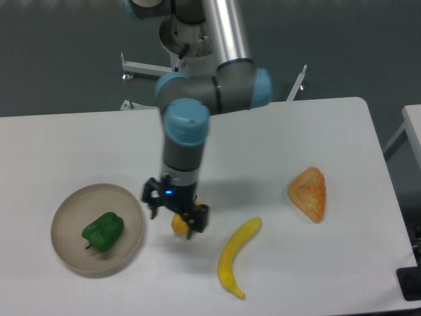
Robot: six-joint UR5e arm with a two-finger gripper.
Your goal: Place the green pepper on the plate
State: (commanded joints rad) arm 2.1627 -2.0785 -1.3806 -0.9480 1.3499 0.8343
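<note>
Plate point(68, 258) at left, green pepper point(103, 231) lying inside it, nothing touching it, so the placing looks done. Gripper point(175, 215) well right of the plate, fingers spread wide, holding nothing, over the yellow pepper point(179, 224). Then banana point(237, 255), orange wedge point(309, 193). Nothing obvious left.

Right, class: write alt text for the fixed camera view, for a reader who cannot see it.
A small glossy green bell pepper lies in a round shallow beige plate at the left of a white table. The robot arm's open end effector hangs over a yellow-orange pepper, with a yellow banana and an orange wedge-shaped item further right.
</note>
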